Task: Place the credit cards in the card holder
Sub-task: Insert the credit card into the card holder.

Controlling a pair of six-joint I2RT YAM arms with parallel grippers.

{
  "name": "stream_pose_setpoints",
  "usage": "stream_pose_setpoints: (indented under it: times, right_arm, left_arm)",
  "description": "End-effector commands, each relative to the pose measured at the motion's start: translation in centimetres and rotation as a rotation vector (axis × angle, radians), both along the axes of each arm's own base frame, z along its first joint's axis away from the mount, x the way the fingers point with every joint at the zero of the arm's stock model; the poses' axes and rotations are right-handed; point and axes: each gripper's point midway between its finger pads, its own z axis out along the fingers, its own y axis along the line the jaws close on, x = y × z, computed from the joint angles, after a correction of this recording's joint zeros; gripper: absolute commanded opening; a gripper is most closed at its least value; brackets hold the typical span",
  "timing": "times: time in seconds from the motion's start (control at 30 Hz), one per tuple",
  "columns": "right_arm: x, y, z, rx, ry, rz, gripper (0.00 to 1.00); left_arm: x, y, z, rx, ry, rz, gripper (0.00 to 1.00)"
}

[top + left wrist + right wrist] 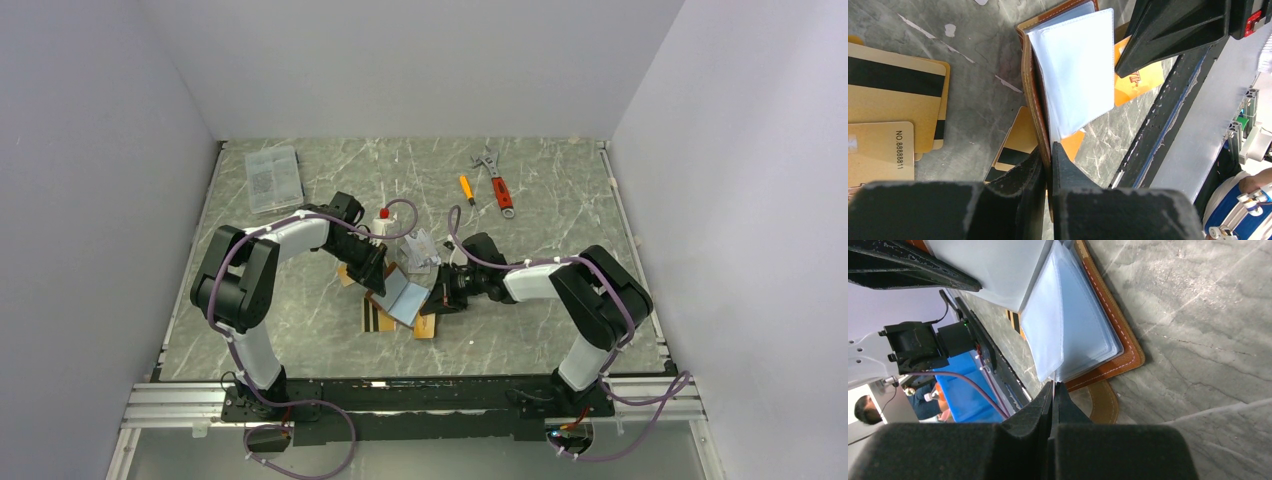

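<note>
The tan leather card holder (400, 296) lies open at mid-table, held between both arms. In the left wrist view my left gripper (1048, 148) is shut on its leather cover (1032, 90), which stands on edge, and the clear sleeves (1078, 65) fan out to the right. In the right wrist view my right gripper (1054, 384) is shut on the thin edge of one clear sleeve (1048, 330), above the other cover (1120, 337) and its snap tab (1104, 402). Gold credit cards (893, 95) with black stripes lie on the table to the left. An orange card (1143, 77) lies under the sleeves.
A clear plastic box (272, 178) sits at the back left. A red-handled wrench (497, 180) and a yellow screwdriver (466, 188) lie at the back right. A small red-capped bottle (383, 215) and a clear packet (422, 247) are just behind the card holder.
</note>
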Motion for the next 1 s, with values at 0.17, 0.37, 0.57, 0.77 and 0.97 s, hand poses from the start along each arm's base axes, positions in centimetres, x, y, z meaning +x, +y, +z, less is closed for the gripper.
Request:
stream_pose_setpoints:
  times: [0.17,0.37,0.57,0.77,0.97]
  right_arm:
    - [2.0,3.1,4.2,0.102,-0.114,0.044,0.00]
    - [3.1,4.7,4.5,0.123,-0.116,0.051,0.00]
    - [3.6,5.1,3.7,0.118,-0.103,0.045,0.00]
    - [4.0,5.8,3.5,0.136,-0.103,0.046,0.00]
    - [4.0,6.7,3.2,0.137,-0.100,0.057,0.00]
  left_arm:
    - [0.5,-0.8,1.4,-0.040,-0.029,-0.031,0.26]
    - [0.0,-1.4,2.4,-0.108,0.017,-0.046,0.47]
    - [-0.3,-1.7,3.0,-0.182,0.081,-0.053,0.57]
    - [-0.3,-1.6,3.1,-0.201,0.112,-0.048,0.59]
    - [0.7,-1.4,3.9,-0.237,0.139,-0.027,0.59]
